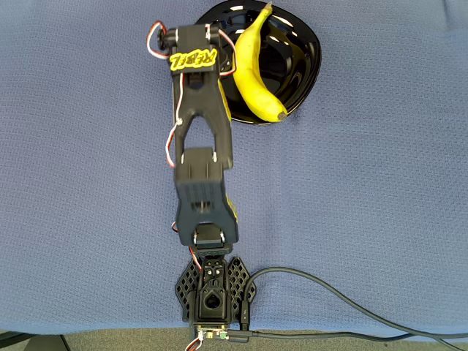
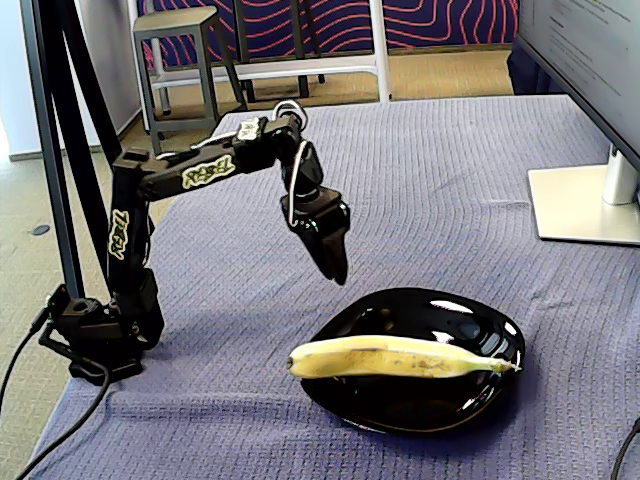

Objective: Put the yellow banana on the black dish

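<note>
The yellow banana (image 1: 256, 67) (image 2: 400, 357) lies across the black dish (image 1: 306, 55) (image 2: 420, 312), its ends resting on or just over the rim. In the fixed view my gripper (image 2: 337, 265) hangs above the cloth, up and to the left of the dish. It points down, its fingers together with nothing between them, and is apart from the banana. In the overhead view the black arm (image 1: 199, 110) runs just left of the dish and covers part of its left edge.
Blue cloth covers the table. The arm's base (image 1: 213, 289) sits at the near edge, with a black cable (image 1: 329, 296) trailing right. A monitor foot (image 2: 585, 205) stands at the right of the fixed view. A stool (image 2: 185, 50) stands beyond the table.
</note>
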